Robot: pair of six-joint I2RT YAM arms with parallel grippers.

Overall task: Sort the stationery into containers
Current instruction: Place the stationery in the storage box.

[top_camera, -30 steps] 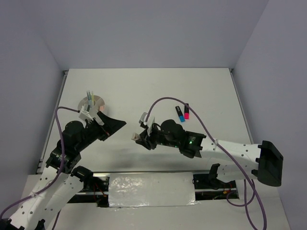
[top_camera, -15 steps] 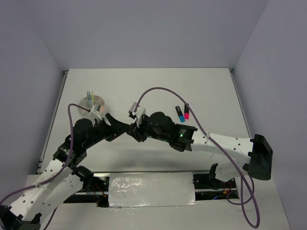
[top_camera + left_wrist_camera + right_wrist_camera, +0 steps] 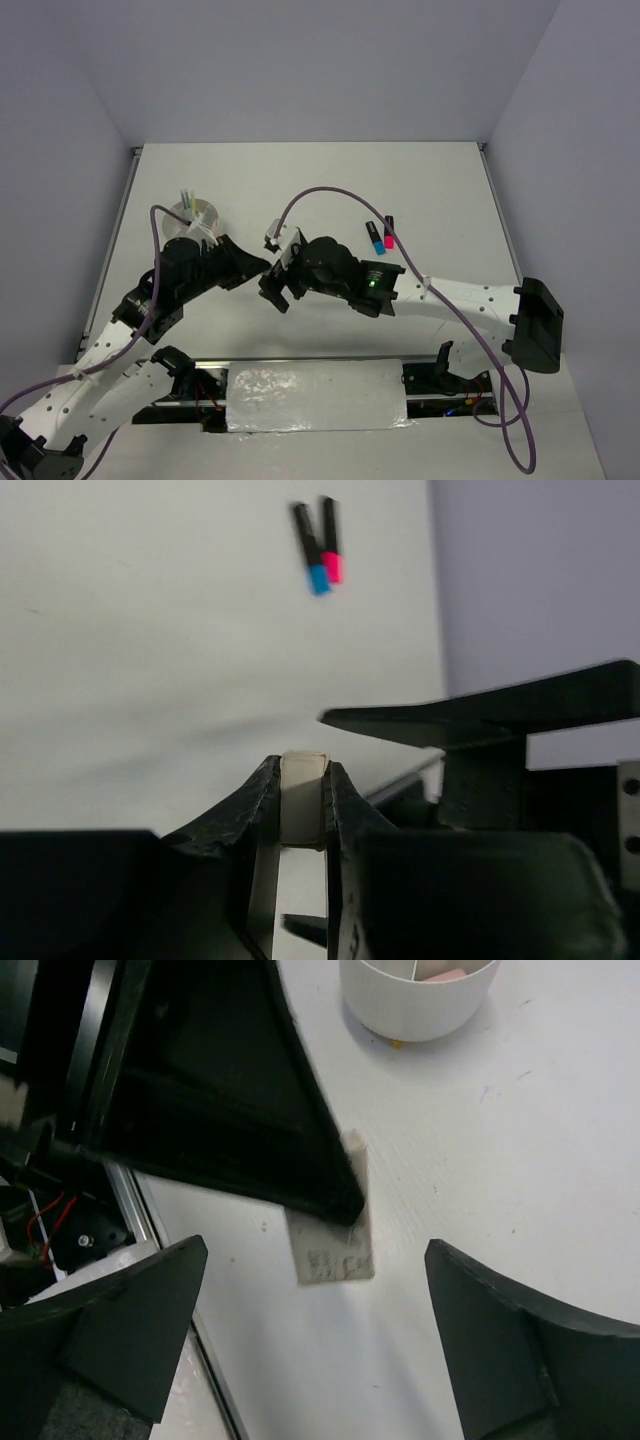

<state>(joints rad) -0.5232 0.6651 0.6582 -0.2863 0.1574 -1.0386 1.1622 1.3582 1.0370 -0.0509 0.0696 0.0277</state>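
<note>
1. Left arm (image 3: 100, 385): white links dotted with small holes, black joints.
2. Right arm (image 3: 470, 300): white links, a boxy black block, a small green light (image 3: 368, 281) on the black wrist.
3. A purple cable (image 3: 330, 195) runs along each arm.
4. Fingers (image 3: 140, 1320): matte black, broad, wedge-shaped.

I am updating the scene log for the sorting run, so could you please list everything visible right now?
tub: one, white, table's far left
pens: a few, count unclear, white and yellow-green, standing in the tub
pink eraser: one, pink, inside the tub
blue highlighter: one, black-capped, right of centre
pink highlighter: one, black-capped, beside the blue one
tan eraser: one, tan, pinched in the left claw
table: one, white
cable: one, purple, looping over the right arm
left claw: black, shut on the tan eraser
right claw: black, open, facing the left claw
</note>
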